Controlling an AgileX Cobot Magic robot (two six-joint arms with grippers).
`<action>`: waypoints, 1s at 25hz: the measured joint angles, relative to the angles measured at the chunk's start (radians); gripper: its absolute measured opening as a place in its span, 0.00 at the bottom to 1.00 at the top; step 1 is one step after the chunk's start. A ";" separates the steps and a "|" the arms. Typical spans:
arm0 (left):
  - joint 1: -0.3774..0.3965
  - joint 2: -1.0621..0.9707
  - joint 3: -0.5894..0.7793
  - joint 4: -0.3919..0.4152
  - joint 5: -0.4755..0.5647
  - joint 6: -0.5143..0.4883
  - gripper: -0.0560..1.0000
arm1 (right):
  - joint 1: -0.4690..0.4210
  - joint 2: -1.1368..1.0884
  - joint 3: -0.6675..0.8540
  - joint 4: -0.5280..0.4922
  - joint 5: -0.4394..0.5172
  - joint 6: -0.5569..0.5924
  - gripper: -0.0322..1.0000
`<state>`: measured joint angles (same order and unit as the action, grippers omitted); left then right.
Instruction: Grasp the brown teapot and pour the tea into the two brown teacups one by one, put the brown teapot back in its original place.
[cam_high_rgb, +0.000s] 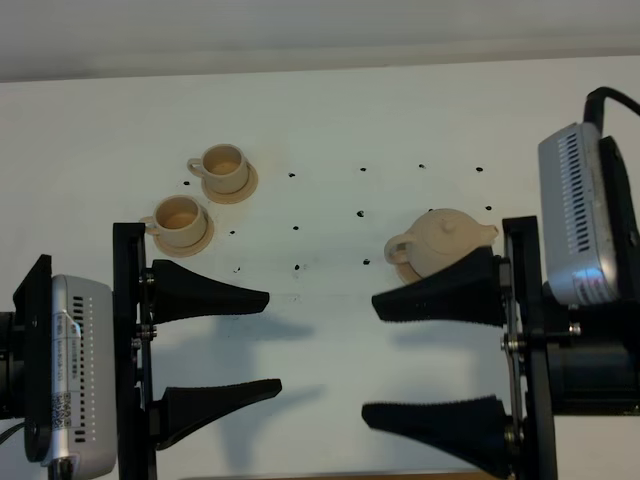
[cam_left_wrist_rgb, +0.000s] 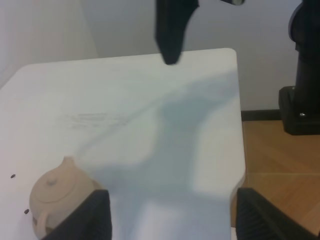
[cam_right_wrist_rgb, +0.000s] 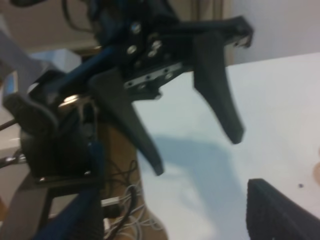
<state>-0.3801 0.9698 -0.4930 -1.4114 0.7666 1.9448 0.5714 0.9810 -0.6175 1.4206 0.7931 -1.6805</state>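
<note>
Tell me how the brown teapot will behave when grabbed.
The brown teapot looks like smooth, rigid pottery: probably stiff, slippery, breakable. Its squat round body likely resists tipping. The knobbed lid might slip off when tilted.

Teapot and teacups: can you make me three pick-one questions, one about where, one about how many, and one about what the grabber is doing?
1. Where is the teapot? A near the right gripper; B at the far left; C hanging in the air.
2. How many teacups are there? A one; B two; C four.
3. What is the right gripper doing? A open and empty; B shut on the teapot; C shut on a teacup.
Answers: 1 A, it sits on the table close by that gripper; 2 B, each stands on its own saucer; 3 A, its jaws stand wide apart with nothing between them.
</note>
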 joint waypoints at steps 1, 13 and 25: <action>0.000 0.000 0.000 0.000 -0.001 0.000 0.62 | 0.000 0.000 0.000 -0.007 0.014 0.003 0.59; 0.000 0.000 0.000 -0.001 -0.018 0.000 0.62 | 0.000 0.000 0.000 -0.018 0.041 -0.004 0.59; 0.000 0.000 -0.048 -0.109 -0.372 -0.134 0.62 | 0.000 0.000 -0.025 0.032 -0.220 0.095 0.57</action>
<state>-0.3801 0.9698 -0.5409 -1.5202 0.3944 1.8106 0.5714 0.9810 -0.6424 1.4529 0.5728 -1.5853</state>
